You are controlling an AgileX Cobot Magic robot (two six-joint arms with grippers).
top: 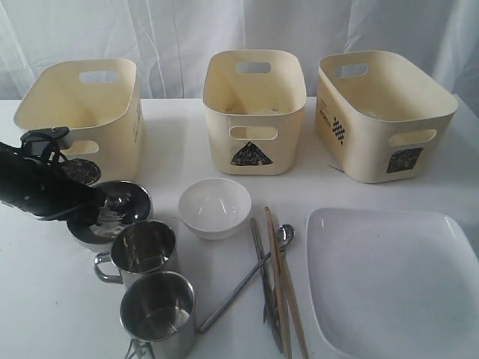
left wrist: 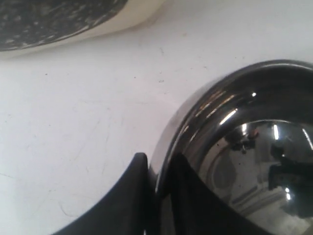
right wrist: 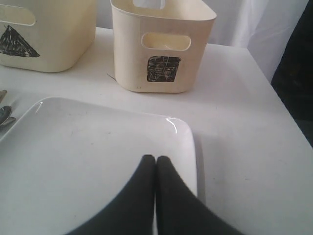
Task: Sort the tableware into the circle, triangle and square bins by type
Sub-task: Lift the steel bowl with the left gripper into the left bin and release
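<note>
Our left end effector (left wrist: 157,169) pinches the shiny steel bowl (left wrist: 254,147) by its rim; the slick steel may slip when lifted. Our right end effector (right wrist: 155,164) sits closed, empty.

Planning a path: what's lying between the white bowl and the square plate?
Exterior view: chopsticks, a spoon and other cutlery lie between white bowl and plate.

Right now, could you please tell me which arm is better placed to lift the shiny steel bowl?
Left. The left gripper pinches the rim of the shiny steel bowl, one finger inside, one outside. The right gripper is shut above the large white square plate, far from the bowl.
</note>
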